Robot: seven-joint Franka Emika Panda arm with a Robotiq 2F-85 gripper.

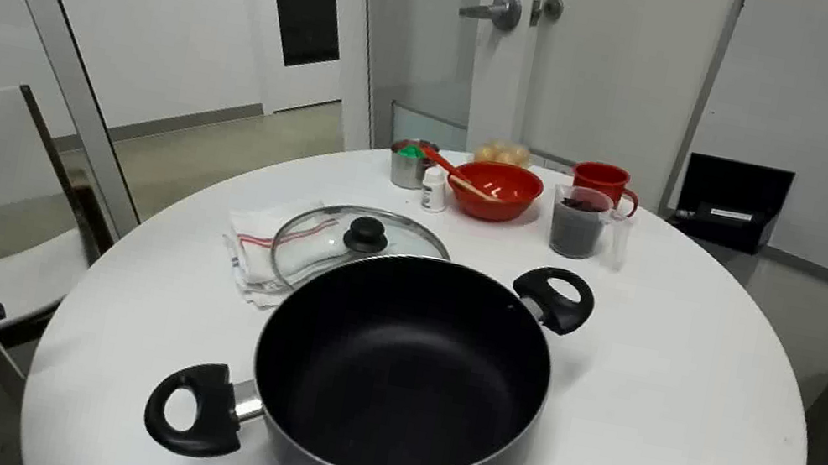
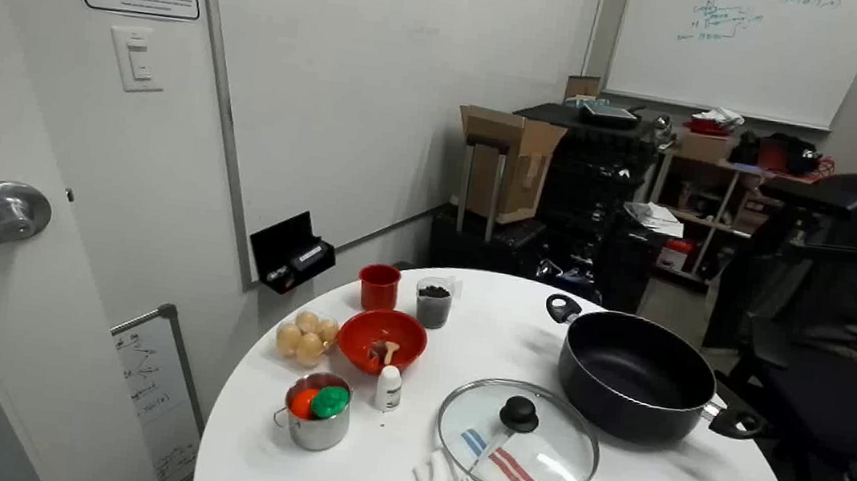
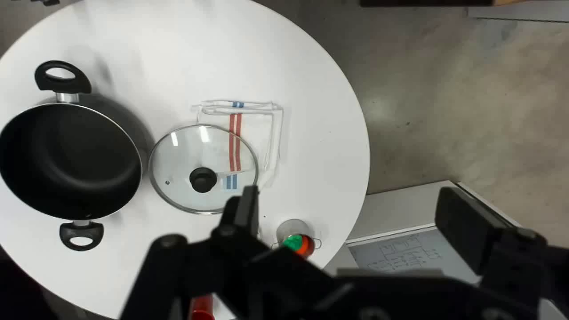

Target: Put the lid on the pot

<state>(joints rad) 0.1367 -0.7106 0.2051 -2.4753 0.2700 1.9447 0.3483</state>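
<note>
The lid, clear glass with a metal rim and black knob, lies knob up on the table, partly on a folded towel. It shows in both exterior views and the wrist view. The wide black pot stands uncovered beside it, in both exterior views and the wrist view. In an exterior view the pot hides the lid's near edge. My gripper is wide open with nothing between its fingers. In the wrist view its left fingertip overlaps the lid's lower right edge, apparently from well above.
The towel is white with red and blue stripes. On the round white table also stand a metal cup, a white bottle, a red bowl, a red mug, a measuring cup and pale balls.
</note>
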